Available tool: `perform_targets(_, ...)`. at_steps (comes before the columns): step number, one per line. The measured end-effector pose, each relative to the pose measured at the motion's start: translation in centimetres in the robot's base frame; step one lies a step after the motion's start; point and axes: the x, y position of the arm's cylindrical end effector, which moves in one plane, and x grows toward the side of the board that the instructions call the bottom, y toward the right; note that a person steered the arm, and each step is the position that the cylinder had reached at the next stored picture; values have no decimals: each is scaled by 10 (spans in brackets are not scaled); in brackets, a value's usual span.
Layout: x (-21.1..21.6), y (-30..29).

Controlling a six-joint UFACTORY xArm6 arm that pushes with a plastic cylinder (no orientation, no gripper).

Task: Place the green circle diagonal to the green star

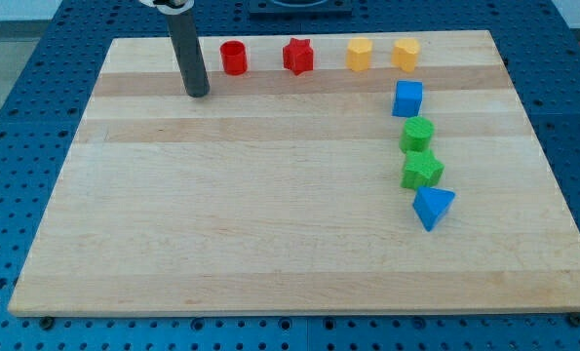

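You found 1 green circle touching the green star from above, unmoved, my tip far left; no jaws fitted, state untellable.

Wooden board carries eight blocks (red, yellow, blue, green)

Along the top edge of the wooden board stand four blocks in a row: a red cylinder, a red star, a yellow block that seems hexagonal, and a yellow heart-like block. At the view's right, a blue cube stands under the yellow pair, and a blue triangle lies lower.
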Motion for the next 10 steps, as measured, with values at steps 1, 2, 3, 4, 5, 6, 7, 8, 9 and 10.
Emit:
perform_targets(1, 0, 0)
perform_targets(2, 0, 1)
perform_targets(3, 0, 1)
perform_targets(4, 0, 12)
perform_targets(5, 12, 21)
perform_targets(6, 54, 52)
perform_targets(7, 95, 78)
perform_targets(8, 98, 78)
perform_targets(9, 111, 84)
perform_targets(10, 162, 106)
